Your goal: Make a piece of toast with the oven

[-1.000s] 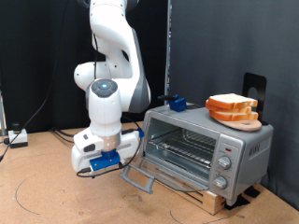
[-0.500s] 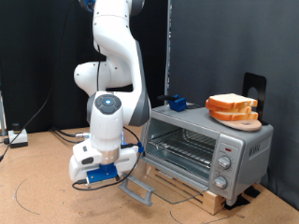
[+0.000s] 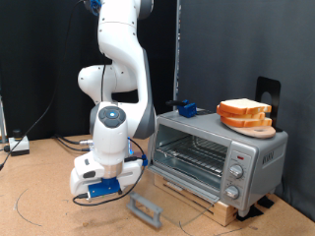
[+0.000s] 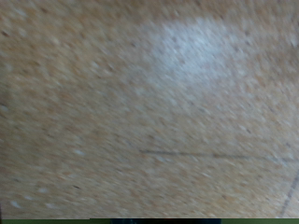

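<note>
The oven (image 3: 251,157) stands on the brown tabletop at the exterior view's right. Its glass door (image 3: 177,200) hangs down, nearly flat, with the grey handle (image 3: 146,208) low at the front. The wire rack (image 3: 192,155) inside is bare. Several slices of toast (image 3: 243,111) are stacked on a round wooden board (image 3: 258,129) on the oven's top. My gripper (image 3: 98,189) hangs low over the table, just to the exterior view's left of the door handle and apart from it. The wrist view holds only blurred brown tabletop (image 4: 149,112), with no fingers in it.
A small blue object (image 3: 185,108) sits on the oven's back left corner. A black stand (image 3: 267,93) rises behind the bread. Cables and a small box (image 3: 17,145) lie at the far left. The oven rests on a wooden pallet (image 3: 224,208).
The oven door has swung from half open down to nearly flat. My gripper has dropped lower and moved towards the exterior view's left, away from the handle.
</note>
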